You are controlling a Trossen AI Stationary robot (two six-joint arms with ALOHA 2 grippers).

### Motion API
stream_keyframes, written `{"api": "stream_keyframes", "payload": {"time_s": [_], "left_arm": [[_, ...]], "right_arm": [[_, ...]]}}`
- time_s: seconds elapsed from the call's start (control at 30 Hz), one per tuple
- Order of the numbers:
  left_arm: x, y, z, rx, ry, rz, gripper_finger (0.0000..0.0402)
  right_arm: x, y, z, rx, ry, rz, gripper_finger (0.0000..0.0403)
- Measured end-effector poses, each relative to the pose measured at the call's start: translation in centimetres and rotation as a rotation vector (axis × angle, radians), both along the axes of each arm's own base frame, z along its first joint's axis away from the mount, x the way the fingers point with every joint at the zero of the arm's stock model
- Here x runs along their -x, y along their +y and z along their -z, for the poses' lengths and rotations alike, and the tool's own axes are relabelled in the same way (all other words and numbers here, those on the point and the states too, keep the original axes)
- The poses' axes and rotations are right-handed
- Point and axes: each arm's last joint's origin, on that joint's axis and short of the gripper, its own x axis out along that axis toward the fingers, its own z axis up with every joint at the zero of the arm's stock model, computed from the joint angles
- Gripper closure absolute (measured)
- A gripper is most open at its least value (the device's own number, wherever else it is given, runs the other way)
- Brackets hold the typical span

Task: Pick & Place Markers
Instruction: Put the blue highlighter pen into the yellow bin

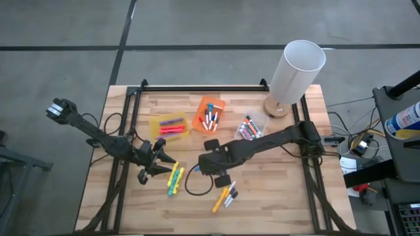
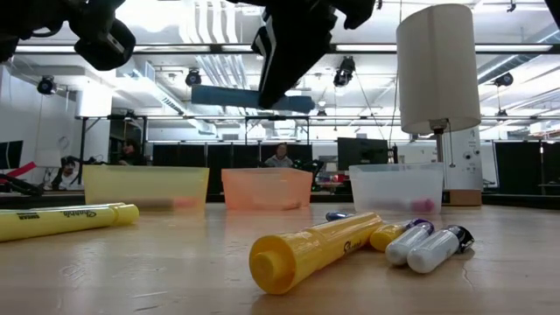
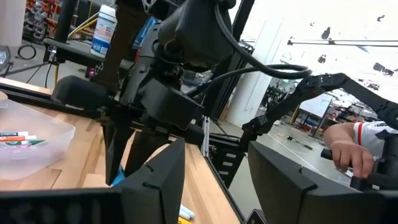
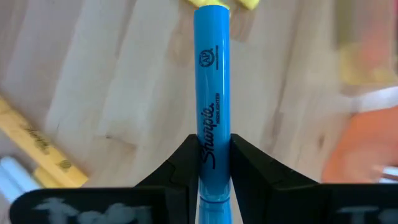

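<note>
Low view, nearest: a yellow highlighter [image 2: 315, 249] lies on the tabletop [image 2: 131, 271] with two dark-capped white markers [image 2: 430, 245] just beside it; another yellow marker [image 2: 61, 220] lies off to the side; these loose ones look still unsorted
Right wrist view: right gripper [image 4: 214, 149] has its fingers narrowed on a blue marker [image 4: 212, 93], clamped near one end so the barrel sticks out forward; it hangs clear of the wood, likely in carry toward a bin
Right gripper, from above: right gripper sits mid-tabletop near the loose pile; the blue barrel barely shows
Left gripper: left gripper [image 1: 157, 165] hovers beside a yellow and green cluster [image 1: 174, 180]; fingers partly open, nothing between them; probably readying a pick
Middle distance: yellow bin [image 1: 168, 126], orange bin [image 1: 210, 115] and clear bin [image 1: 249, 127] stand in a row, each already holding markers; the sorting looks partly done
Farthest: a white lamp [image 1: 294, 73] stands at the tabletop's back corner; a person's hand [image 3: 348, 152] shows in the room beyond
</note>
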Motion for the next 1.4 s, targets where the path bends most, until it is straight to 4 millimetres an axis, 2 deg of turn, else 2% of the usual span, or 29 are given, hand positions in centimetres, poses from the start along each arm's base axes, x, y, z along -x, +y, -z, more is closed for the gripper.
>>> {"api": "stream_keyframes", "payload": {"time_s": [0.17,0.33,0.43,0.6,0.83,1.1,1.4], "left_arm": [[0.0,0.0,-0.2,0.019,-0.016,0.002,0.0232],[0.4,0.1,-1.3,0.079,-0.124,0.044,0.0232],[0.2,-0.1,-0.8,0.036,-0.072,0.05,0.0232],[0.0,0.0,-0.1,-0.031,-0.02,-0.012,0.0232],[-0.1,0.5,-0.2,-0.101,-0.025,-0.219,0.0232],[-0.1,0.5,-0.2,-0.084,-0.02,-0.223,0.0232],[-0.3,0.4,0.0,-0.116,-0.011,-0.227,0.0232]], "right_arm": [[-0.4,-0.6,-0.6,0.058,-0.039,0.003,0.0333],[-1.4,-2.0,-0.9,0.047,-0.114,0.034,0.0333],[-1.4,-2.3,-1.2,0.051,-0.109,0.04,0.0333],[-0.8,-1.9,-3.9,0.008,-0.158,0.066,0.0333],[0.1,-2.1,-6.3,-0.128,-0.107,0.261,0.0333],[0.1,-0.2,-6.5,-0.146,-0.149,0.233,0.0333],[0.0,0.1,-6.4,0.0,-0.246,0.348,0.0333]]}}
